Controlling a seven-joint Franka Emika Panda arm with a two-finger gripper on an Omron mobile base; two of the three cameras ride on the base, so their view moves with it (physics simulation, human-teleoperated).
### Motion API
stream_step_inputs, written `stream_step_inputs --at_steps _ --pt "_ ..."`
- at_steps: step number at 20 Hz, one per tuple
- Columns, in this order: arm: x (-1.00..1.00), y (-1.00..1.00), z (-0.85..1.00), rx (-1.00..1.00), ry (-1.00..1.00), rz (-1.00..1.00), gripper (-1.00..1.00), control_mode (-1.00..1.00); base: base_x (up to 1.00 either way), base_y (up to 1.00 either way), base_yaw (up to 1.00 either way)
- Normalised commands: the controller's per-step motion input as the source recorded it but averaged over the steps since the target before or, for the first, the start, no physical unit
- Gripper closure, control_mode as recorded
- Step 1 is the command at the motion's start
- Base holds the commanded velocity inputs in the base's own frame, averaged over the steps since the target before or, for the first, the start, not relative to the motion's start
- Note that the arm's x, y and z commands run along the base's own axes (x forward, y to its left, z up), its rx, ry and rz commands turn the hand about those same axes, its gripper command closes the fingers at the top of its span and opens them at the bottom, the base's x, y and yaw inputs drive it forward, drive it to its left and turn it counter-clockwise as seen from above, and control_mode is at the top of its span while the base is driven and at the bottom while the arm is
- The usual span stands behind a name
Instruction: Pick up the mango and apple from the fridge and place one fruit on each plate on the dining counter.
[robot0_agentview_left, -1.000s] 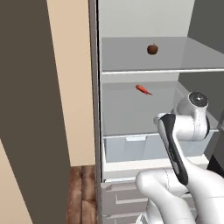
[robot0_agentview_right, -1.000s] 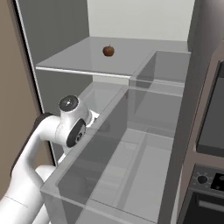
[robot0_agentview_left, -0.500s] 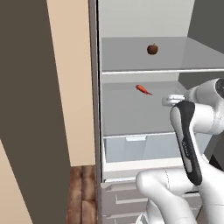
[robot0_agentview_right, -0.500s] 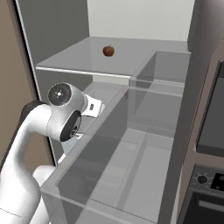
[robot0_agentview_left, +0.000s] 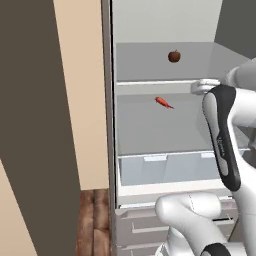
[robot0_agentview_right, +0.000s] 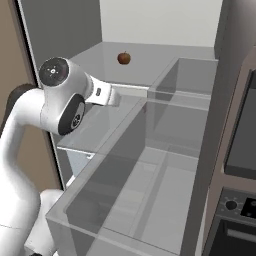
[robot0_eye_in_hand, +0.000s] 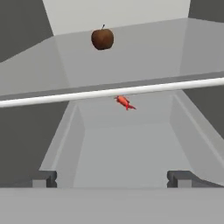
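The pincer (robot0_eye_in_hand: 112, 178) has risen toward the apple (robot0_eye_in_hand: 102, 38) shelf.

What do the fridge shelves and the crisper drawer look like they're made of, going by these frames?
The upper shelf under the apple looks like smooth matte grey plastic or frosted glass with a pale front edge; the render leaves it open. The crisper drawer seems translucent plastic: pale, see-through, with moulded handle slots. The fridge back wall looks plain matte white.

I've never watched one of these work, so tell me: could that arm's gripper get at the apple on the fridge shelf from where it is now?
Probably yes. The gripper is open and faces into the open fridge. The apple sits alone on the upper shelf with nothing in front, though the hand looks level with that shelf's front edge and would likely need to rise first.
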Motion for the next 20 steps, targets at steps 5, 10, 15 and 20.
stream_step_inputs --at_steps 5,10,15,20 --pt "0.0 0.03 0.75 0.0 0.0 0.0 -1.0 -1.0 0.0 0.0 0.0" --pt "0.16 0.1 0.29 -0.01 0.0 0.0 -1.0 -1.0 0.0 0.0 0.0" --pt "0.44 0.13 0.0 -0.05 0.02 0.0 -1.0 -1.0 0.0 0.0 0.0" --pt "0.44 -0.06 0.0 -0.01 0.0 0.0 -1.0 -1.0 0.0 0.0 0.0"
